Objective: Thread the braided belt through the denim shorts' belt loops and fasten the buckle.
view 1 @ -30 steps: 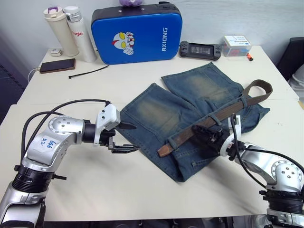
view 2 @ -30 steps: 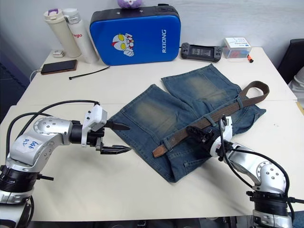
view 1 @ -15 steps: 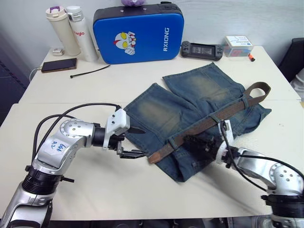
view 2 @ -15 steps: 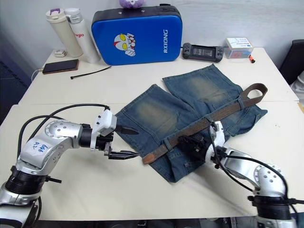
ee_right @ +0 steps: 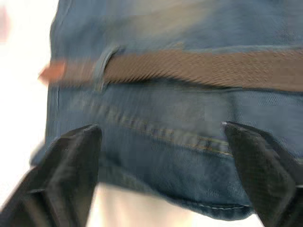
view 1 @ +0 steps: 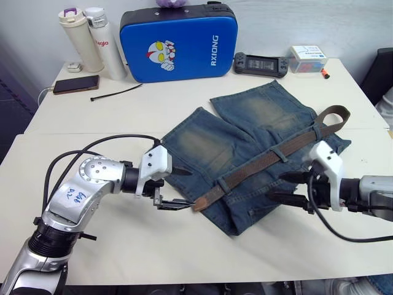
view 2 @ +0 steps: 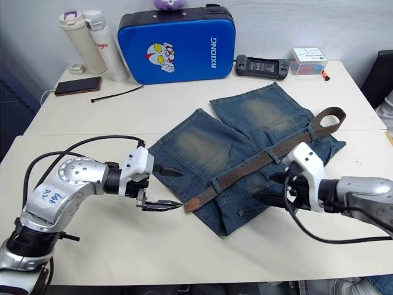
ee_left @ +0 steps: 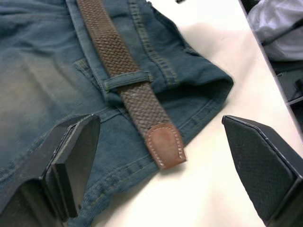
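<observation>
The denim shorts (view 1: 245, 147) lie flat on the counter (view 1: 123, 246), the braided belt (view 1: 258, 165) running through their belt loops (view 1: 282, 152). Both pincers, left (view 1: 175, 187) and right (view 1: 288, 186), gape, grasping nothing.

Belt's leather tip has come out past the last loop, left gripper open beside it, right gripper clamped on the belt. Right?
Not quite: the right gripper is open and off the braided belt, as the right wrist view shows. The leather tip and the open left gripper are as stated.
</observation>
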Tool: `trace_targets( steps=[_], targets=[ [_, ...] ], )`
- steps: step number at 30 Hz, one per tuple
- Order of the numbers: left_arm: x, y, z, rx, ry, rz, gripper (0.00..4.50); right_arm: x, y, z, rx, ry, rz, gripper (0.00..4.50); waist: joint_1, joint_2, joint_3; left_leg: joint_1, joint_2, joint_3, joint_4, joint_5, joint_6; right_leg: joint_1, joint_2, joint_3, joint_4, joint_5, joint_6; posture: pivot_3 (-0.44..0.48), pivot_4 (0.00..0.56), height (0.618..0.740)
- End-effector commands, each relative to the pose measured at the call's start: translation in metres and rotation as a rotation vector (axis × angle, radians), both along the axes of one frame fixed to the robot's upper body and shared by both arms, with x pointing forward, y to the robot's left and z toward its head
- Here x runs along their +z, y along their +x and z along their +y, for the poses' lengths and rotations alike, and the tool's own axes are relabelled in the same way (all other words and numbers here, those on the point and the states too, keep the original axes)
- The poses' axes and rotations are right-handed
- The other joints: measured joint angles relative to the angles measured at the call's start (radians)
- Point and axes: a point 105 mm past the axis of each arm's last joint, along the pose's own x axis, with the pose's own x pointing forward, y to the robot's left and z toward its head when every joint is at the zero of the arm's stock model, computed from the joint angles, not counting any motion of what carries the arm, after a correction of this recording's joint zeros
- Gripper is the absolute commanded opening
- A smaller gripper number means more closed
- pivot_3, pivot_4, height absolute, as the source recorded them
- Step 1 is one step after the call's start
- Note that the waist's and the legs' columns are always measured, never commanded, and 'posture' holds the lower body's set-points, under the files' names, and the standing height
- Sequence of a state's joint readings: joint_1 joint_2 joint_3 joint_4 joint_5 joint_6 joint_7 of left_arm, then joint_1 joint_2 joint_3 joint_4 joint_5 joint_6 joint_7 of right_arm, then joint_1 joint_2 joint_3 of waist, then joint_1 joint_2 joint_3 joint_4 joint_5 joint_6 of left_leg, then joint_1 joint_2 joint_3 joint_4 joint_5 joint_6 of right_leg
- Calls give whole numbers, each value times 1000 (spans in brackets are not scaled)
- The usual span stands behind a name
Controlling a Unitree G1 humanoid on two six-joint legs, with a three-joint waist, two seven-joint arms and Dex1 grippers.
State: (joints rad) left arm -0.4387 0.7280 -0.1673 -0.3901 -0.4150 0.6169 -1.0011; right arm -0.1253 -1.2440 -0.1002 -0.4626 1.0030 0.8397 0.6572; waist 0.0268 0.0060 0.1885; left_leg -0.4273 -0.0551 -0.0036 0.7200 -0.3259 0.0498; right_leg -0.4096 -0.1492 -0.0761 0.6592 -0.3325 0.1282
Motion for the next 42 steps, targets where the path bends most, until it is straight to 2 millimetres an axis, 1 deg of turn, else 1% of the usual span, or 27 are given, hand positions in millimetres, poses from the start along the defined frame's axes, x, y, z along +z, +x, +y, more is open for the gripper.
trace_targets(
  steps=[1,2,3,4,5,6,9,11,14,15,17,19,20,21,23,24,25,26,28,30,34,36,37,39,41,42],
  targets=[
    [0,-4,-11,-20,24,-101,4500,2,11,-2,49,-80,-92,2225,0,0,0,0,0,0,0,0,0,0,0,0,0,0,0,0,150,664],
    [-2,-4,-12,-21,32,-113,4500,1,13,-3,50,-94,-98,1714,0,0,0,0,0,0,0,0,0,0,0,0,0,0,0,0,150,664],
    [-8,-5,-15,-21,54,-122,4500,-3,17,-5,39,-112,-104,1232,0,0,0,0,0,0,0,0,0,0,0,0,0,0,0,0,150,664],
    [-15,-4,-18,-13,70,-124,4500,-7,20,-8,18,-126,-104,621,1,0,0,0,0,-1,0,0,0,0,0,0,0,0,0,0,150,664],
    [-21,-3,-21,-7,78,-131,4500,-11,23,-10,6,-140,-105,205,1,0,0,0,0,-1,0,0,-1,0,0,0,0,0,0,0,150,664],
    [-25,-3,-23,-3,82,-136,4500,-13,25,-11,-1,-149,-106,47,3,0,0,0,0,-1,0,0,-1,0,0,-1,0,0,0,0,150,664],
    [-28,-2,-39,-12,55,-140,4500,-21,30,-12,-23,-158,-96,47,3,0,0,0,-1,-1,0,0,-1,0,0,-1,0,0,0,0,150,664],
    [-29,-1,-46,-19,52,-153,4500,-24,33,-11,-42,-155,-87,47,3,0,0,0,-1,-1,1,0,-1,1,0,-1,0,0,0,0,150,664],
    [-44,6,-44,-32,132,-203,4500,-30,36,-12,-74,-168,-78,47,3,0,0,0,0,-1,1,1,-2,0,0,-1,0,0,0,0,150,664],
    [-53,7,-40,-42,176,-211,4251,-31,37,-11,-76,-169,-78,8,2,0,0,0,0,-1,1,1,-2,0,0,-1,0,0,0,0,150,664],
    [-64,7,-34,-65,228,-220,3686,-31,38,-10,-77,-170,-79,0,2,0,0,0,0,-1,1,1,-2,0,0,-2,1,0,0,0,150,664],
    [-70,6,-30,-88,257,-233,2779,-30,39,-9,-87,-166,-82,0,3,0,0,0,0,-1,1,1,-2,0,0,-2,1,0,0,0,150,664],
    [-71,6,-30,-93,257,-240,2295,-30,39,-10,-92,-165,-83,0,4,0,0,1,0,-1,1,1,-2,0,0,-2,1,0,0,0,150,664],
    [-71,7,-29,-96,254,-244,1965,-30,40,-10,-94,-165,-83,0,4,0,0,1,0,-1,1,1,-2,0,0,-2,1,0,0,0,150,664],
    [-67,8,-29,-95,240,-256,1034,-30,40,-11,-102,-167,-81,0,6,0,0,1,-1,-1,1,1,-2,1,0,-1,1,0,0,0,150,664],
    [-64,9,-29,-89,225,-259,702,-30,40,-12,-109,-170,-81,0,7,-1,-1,1,-1,-1,1,1,-2,1,0,-1,1,0,0,0,150,664],
    [-61,10,-28,-85,213,-262,160,-30,41,-12,-113,-171,-81,0,9,-1,-1,1,-1,-1,2,1,-2,1,0,-1,1,0,0,0,150,664],
    [-54,11,-26,-72,193,-270,51,-31,41,-13,-115,-175,-77,0,9,-1,-1,1,-1,-1,2,1,-2,1,-1,-1,1,0,0,0,150,664],
    [-39,14,-17,-46,166,-290,51,-34,42,-12,-119,-176,-63,0,8,-1,-1,1,-1,-1,2,1,-2,1,0,-1,1,0,0,0,150,664],
    [-28,13,-10,-23,150,-293,51,-37,43,-11,-117,-183,-48,0,3,-1,-1,1,0,-1,2,0,-2,1,0,-1,2,0,1,0,150,664],
    [-16,2,4,2,149,-261,51,-44,48,-10,-119,-198,-24,0,-3,-1,-1,1,0,-1,1,0,-2,0,0,-1,2,0,0,0,150,664],
    [-13,-4,17,20,176,-241,51,-46,51,-10,-120,-207,-14,0,-4,-1,-1,2,0,-1,1,0,-2,0,0,-1,2,0,0,0,150,664],
    [-13,-6,25,37,198,-238,51,-47,53,-10,-120,-209,-10,0,-4,-2,-1,2,0,-1,1,0,-2,0,0,-1,2,0,0,0,150,664],
    [-16,-11,50,105,252,-217,51,-50,57,-10,-117,-216,2,0,-7,-3,-2,2,0,-1,0,0,-3,0,0,-1,2,0,0,0,150,664],
    [-28,-17,80,157,361,-198,51,-52,59,-10,-112,-222,13,0,-12,-4,-3,3,1,0,0,0,-4,1,0,-1,2,0,0,0,150,664],
    [-36,-21,101,215,408,-172,51,-53,60,-10,-105,-223,20,0,-14,-5,-3,5,1,0,-1,-1,-4,1,0,-1,2,0,0,0,150,664]
  ],
)
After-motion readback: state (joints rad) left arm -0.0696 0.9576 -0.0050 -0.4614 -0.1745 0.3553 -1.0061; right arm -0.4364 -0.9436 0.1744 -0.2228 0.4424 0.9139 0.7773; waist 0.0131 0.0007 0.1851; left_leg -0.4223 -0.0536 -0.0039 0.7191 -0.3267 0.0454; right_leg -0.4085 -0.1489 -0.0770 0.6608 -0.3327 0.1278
